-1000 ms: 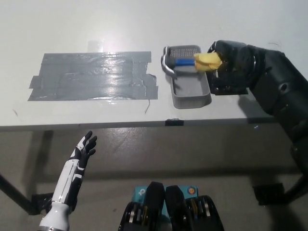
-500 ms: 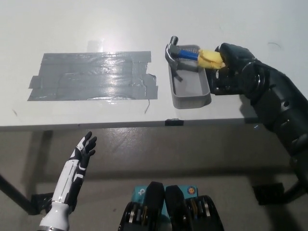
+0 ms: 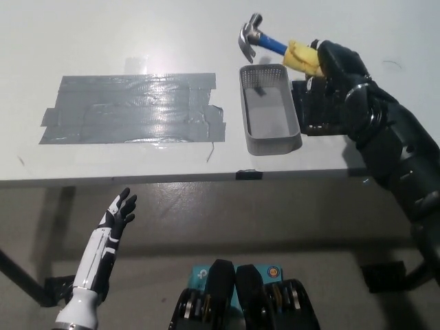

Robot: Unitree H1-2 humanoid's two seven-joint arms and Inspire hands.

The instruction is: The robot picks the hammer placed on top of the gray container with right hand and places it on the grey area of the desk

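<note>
My black right hand (image 3: 337, 72) is shut on the yellow grip of the hammer (image 3: 271, 42), which has a blue shaft and a steel head. The hammer hangs in the air above the far end of the gray container (image 3: 269, 108), head pointing left and tilted up. The container lies empty on the white desk. The grey taped area (image 3: 134, 108) spreads across the desk to the left of the container. My white left hand (image 3: 117, 214) rests open below the desk's front edge at the lower left.
The white desk (image 3: 357, 27) fills the upper half of the view, its front edge running across the middle. A small black clip (image 3: 249, 174) sits on that edge below the container. Floor and desk legs show beneath.
The right hand has lifted the hammer off the container's top and carried it up and slightly away; the container now lies empty. The left hand has barely moved.
</note>
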